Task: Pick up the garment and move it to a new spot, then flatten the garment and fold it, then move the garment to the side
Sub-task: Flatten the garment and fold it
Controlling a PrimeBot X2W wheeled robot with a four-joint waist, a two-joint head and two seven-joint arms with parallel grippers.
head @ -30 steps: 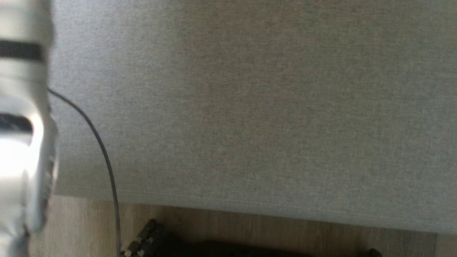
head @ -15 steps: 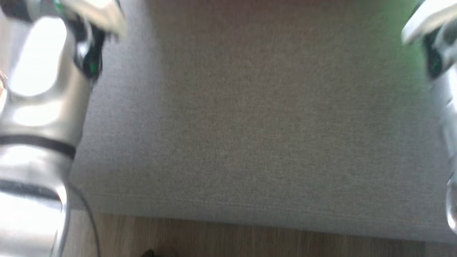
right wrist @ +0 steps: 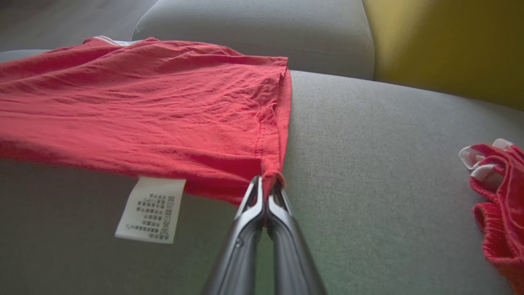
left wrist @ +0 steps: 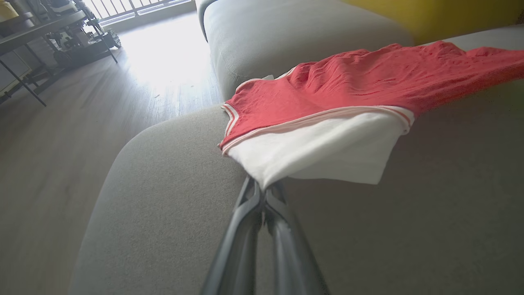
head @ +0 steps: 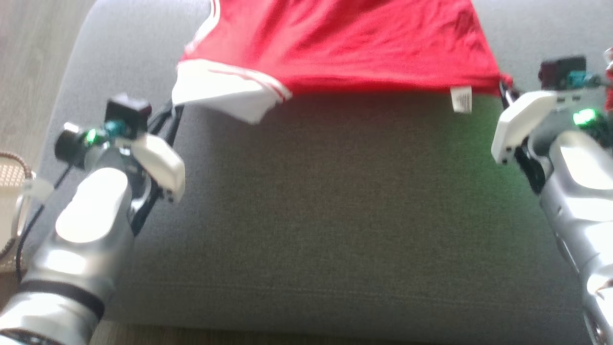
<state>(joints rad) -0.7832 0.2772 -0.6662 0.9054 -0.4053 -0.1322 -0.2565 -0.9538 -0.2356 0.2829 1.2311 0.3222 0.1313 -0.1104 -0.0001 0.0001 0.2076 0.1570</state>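
Now, left gripper (left wrist: 264, 191) clamped tight on the garment (head: 335, 43) by its white sleeve, right gripper (right wrist: 268, 185) pinching the hem corner, toward the cushion's (head: 311, 215) far edge.

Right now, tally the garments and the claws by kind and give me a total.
Garments: 2, the red T-shirt and a crumpled red-and-white garment.
Claws: 2, the left claw and the right claw, each shut on a corner of the T-shirt.
Total: 4.
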